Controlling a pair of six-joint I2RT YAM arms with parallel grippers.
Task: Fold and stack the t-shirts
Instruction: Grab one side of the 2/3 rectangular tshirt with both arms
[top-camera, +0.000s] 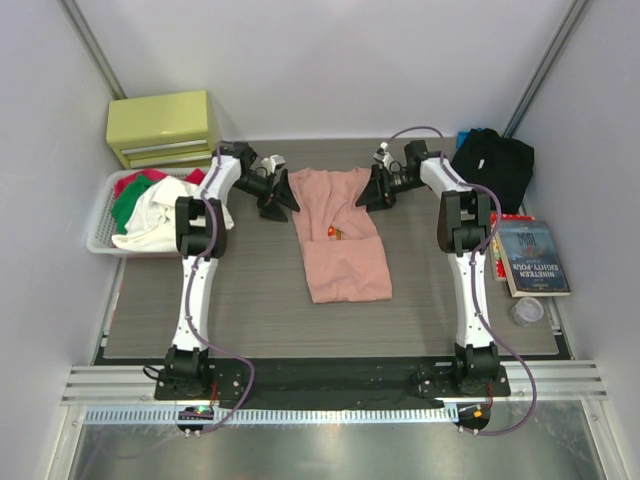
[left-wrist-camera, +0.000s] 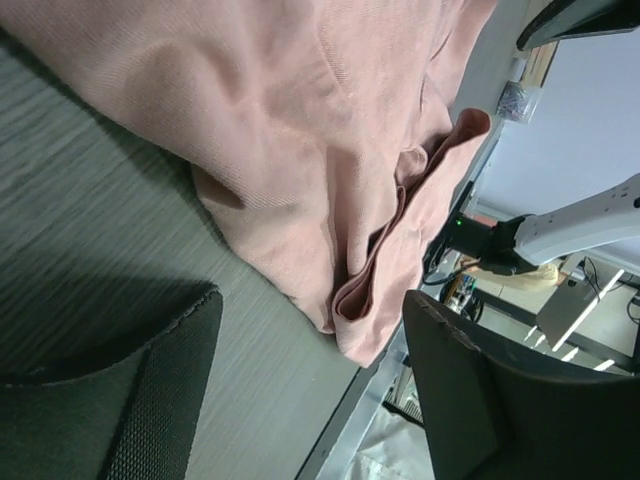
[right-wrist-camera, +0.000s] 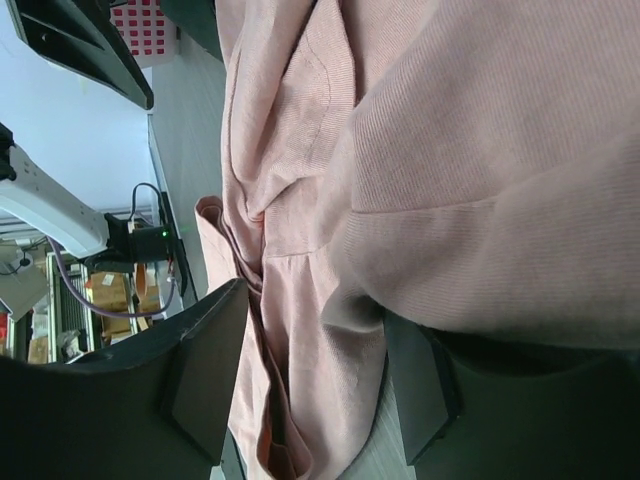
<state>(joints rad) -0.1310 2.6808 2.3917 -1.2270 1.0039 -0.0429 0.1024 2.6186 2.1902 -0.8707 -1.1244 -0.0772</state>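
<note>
The salmon-pink t-shirt (top-camera: 338, 235) lies in the middle of the table, folded into a long strip with a small print at its centre. My left gripper (top-camera: 277, 205) is open at the shirt's far left corner. In the left wrist view (left-wrist-camera: 310, 315) its jaws stand wide apart over bare table, just short of the pink folds (left-wrist-camera: 300, 150). My right gripper (top-camera: 376, 198) is open at the far right corner. In the right wrist view (right-wrist-camera: 315, 320) pink cloth (right-wrist-camera: 320, 380) lies between its spread fingers. A black bag lies at the far right.
A yellow-green drawer box (top-camera: 163, 127) stands at the back left. A white basket (top-camera: 103, 220) of red, green and white clothes is on the left. A book (top-camera: 532, 257) and a clear round lid (top-camera: 527, 311) lie at the right edge.
</note>
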